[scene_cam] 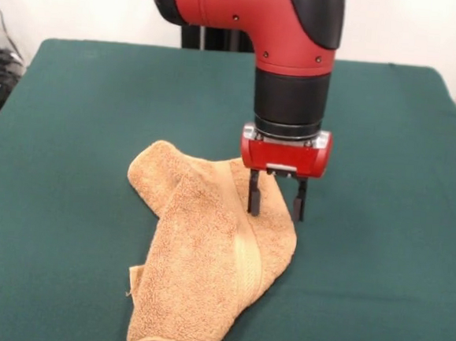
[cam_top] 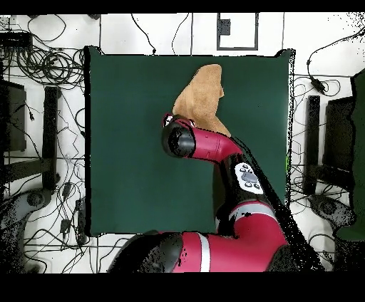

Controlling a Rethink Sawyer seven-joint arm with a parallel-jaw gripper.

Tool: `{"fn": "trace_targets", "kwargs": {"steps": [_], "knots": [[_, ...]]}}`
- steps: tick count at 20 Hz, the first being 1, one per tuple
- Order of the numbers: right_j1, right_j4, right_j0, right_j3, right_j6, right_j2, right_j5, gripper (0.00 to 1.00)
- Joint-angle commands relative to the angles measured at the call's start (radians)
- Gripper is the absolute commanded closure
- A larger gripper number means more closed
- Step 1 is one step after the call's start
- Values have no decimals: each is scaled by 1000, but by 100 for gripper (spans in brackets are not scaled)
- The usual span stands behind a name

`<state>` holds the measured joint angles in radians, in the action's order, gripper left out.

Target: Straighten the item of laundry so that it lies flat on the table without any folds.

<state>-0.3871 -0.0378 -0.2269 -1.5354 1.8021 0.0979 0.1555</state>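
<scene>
1. Directly beneath the gripper [scene_cam: 275, 199] lies the far edge of the towel [scene_cam: 205, 256], on the table [scene_cam: 73, 127]; the rest of the towel extends away from the fingers toward the table's camera-side edge in the front view.
2. The fingers [scene_cam: 253, 195] stand apart with nothing between them; the gripper holds nothing. One finger sits over the cloth, the other at or just past its edge. Contact with the cloth cannot be confirmed.
3. The towel is bunched: one flap is doubled over the body, and a woven band [scene_cam: 249, 255] runs diagonally across the fold.
4. The arm [cam_top: 214, 146] points down at a slight tilt, which suits a near-vertical pinch on a raised edge.
5. Judgement: this position suits gripping the folded edge so the doubled layer can be drawn outward. The task is not yet complete.
</scene>
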Motion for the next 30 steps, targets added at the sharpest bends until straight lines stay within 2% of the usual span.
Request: {"fn": "trace_targets", "kwargs": {"steps": [1, 6, 14, 21, 26, 30], "knots": [[89, -39, 41, 5, 68, -16, 96, 0], [60, -30, 18, -22, 42, 4, 181, 0], [68, -40, -45, -110, 37, 113, 129, 0], [67, -72, -76, -167, 27, 163, 72, 0], [62, -75, -83, -196, 32, 185, 91, 0], [78, -93, -131, -214, 3, 269, 79, 0]]}}
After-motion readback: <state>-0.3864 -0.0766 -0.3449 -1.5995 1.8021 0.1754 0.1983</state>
